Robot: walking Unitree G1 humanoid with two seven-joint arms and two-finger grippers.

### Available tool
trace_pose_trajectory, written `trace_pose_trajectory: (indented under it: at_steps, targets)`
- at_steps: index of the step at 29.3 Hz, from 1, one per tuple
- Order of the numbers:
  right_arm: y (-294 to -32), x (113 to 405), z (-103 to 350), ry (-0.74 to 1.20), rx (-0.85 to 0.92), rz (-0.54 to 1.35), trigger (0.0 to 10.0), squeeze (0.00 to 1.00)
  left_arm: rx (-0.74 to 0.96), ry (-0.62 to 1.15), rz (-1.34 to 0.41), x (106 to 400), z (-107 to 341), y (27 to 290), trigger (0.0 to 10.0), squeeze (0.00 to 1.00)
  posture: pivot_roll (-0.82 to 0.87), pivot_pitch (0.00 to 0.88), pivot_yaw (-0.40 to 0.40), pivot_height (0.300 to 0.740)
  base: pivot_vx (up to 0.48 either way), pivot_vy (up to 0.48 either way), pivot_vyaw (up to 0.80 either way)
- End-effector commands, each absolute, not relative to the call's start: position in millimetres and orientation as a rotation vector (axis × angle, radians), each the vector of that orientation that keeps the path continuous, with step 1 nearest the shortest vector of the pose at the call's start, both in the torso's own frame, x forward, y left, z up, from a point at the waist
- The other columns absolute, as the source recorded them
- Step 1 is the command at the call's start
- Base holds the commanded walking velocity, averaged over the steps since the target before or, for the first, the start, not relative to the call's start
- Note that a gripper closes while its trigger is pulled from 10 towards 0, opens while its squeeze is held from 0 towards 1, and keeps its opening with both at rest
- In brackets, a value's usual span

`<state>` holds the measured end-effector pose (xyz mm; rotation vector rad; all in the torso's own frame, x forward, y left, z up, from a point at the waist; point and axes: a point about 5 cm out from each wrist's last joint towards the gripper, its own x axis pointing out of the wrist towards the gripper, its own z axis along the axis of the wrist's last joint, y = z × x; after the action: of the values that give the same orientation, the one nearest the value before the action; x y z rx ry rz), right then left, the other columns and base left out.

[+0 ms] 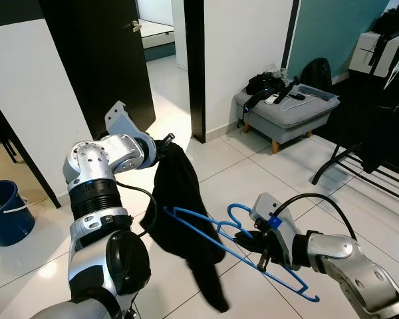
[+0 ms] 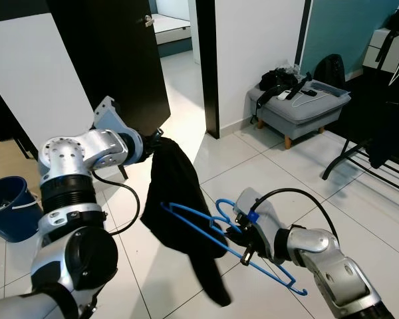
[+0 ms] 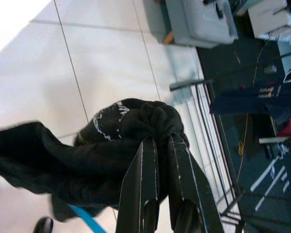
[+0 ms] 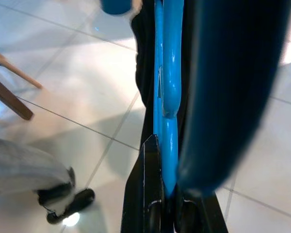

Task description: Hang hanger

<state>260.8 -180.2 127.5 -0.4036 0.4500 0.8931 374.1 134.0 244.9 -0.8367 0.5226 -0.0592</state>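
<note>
A black garment (image 1: 179, 199) hangs limp from my left gripper (image 1: 165, 141), which is shut on a bunched top corner of the cloth (image 3: 136, 116). My right gripper (image 1: 254, 243) is shut on a blue plastic hanger (image 1: 213, 229) near its hook, low in front of me. The hanger lies almost flat, with one arm reaching left across the lower part of the garment and the other pointing toward me. In the right wrist view the blue hanger (image 4: 166, 73) runs straight out between the fingers, with dark cloth beyond it. Whether the hanger's arm is inside the cloth I cannot tell.
A black clothes rack (image 1: 376, 143) with dark clothes stands at the right. A grey footstool (image 1: 286, 113) piled with bags sits by the white wall. A dark door (image 1: 100, 60) and an open doorway lie ahead; a blue bucket (image 1: 6, 212) stands at the left on white tiles.
</note>
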Motion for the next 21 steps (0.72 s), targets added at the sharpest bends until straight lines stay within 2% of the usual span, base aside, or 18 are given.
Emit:
trace_pose_trajectory:
  at_steps: [1, 3, 7, 9, 13, 15, 17, 21]
  targets:
    - [-185.3, 263.2, 128.9, 0.465, -0.438, 0.869, 10.0, 0.00, -0.811, 0.454, 0.036, 373.9, 252.8, 155.4, 10.0, 0.00, -0.07, 0.000, 0.088, 0.736, 0.000, 0.000, 0.00]
    - [-192.0, 263.2, 129.9, 0.478, -0.461, 0.850, 10.0, 0.00, -0.786, 0.443, 0.079, 373.7, 251.5, 163.4, 10.0, 0.00, -0.07, 0.000, 0.088, 0.736, 0.000, 0.000, 0.00]
    - [-229.3, 263.3, 139.0, 0.527, -0.549, 0.718, 10.0, 0.00, -0.750, 0.413, 0.186, 371.3, 251.6, 188.6, 10.0, 0.00, -0.08, 0.000, 0.087, 0.736, 0.000, 0.000, 0.00]
    - [-237.6, 267.4, 142.6, 0.515, -0.577, 0.662, 10.0, 0.00, -0.763, 0.413, 0.179, 370.4, 252.8, 188.1, 10.0, 0.00, -0.08, 0.000, 0.088, 0.736, 0.000, 0.000, 0.00]
    - [-260.6, 301.7, 167.5, 0.326, -0.611, 0.310, 10.0, 0.00, -0.804, 0.453, 0.102, 366.7, 251.1, 170.2, 10.0, 0.00, -0.07, 0.000, 0.081, 0.736, 0.000, 0.000, 0.00]
    - [-260.5, 313.1, 181.4, 0.219, -0.573, 0.230, 10.0, 0.00, -0.819, 0.483, 0.077, 365.2, 245.2, 159.1, 10.0, 0.00, -0.07, 0.000, 0.081, 0.736, 0.000, 0.000, 0.00]
    - [-253.7, 314.7, 184.1, 0.199, -0.526, 0.257, 10.0, 0.00, -0.827, 0.491, 0.074, 364.8, 242.1, 155.7, 10.0, 0.00, -0.07, 0.000, 0.079, 0.736, 0.000, 0.000, 0.00]
    - [-229.6, 310.9, 182.6, 0.195, -0.424, 0.421, 10.0, 0.00, -0.844, 0.491, 0.071, 365.0, 237.9, 150.4, 10.0, 0.00, -0.07, 0.000, 0.079, 0.736, 0.000, 0.000, 0.00]
